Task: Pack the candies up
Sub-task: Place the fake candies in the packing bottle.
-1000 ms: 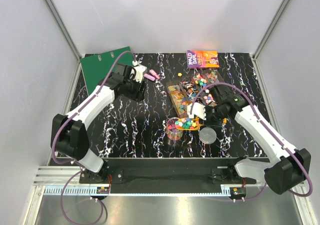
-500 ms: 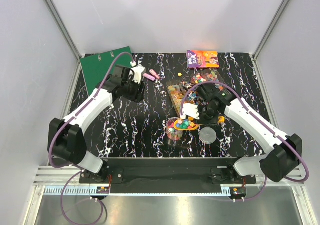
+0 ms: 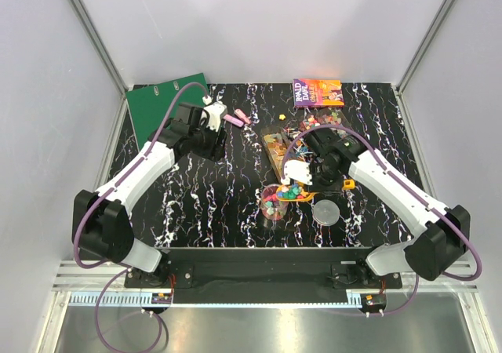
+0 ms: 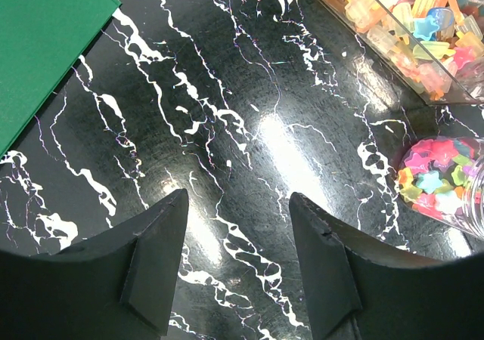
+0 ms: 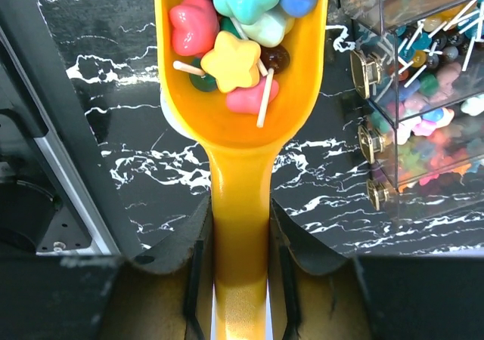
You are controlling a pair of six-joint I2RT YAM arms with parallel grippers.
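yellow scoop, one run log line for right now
right gripper shut on yellow scoop | scoop loaded with candies | scoop at part-filled jar | left gripper open, empty

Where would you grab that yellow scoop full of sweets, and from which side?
Grip the yellow scoop by its narrow straight handle, from the back end, as the right claw does. It fits between the fingers, and the bowl of candies is left clear in front.
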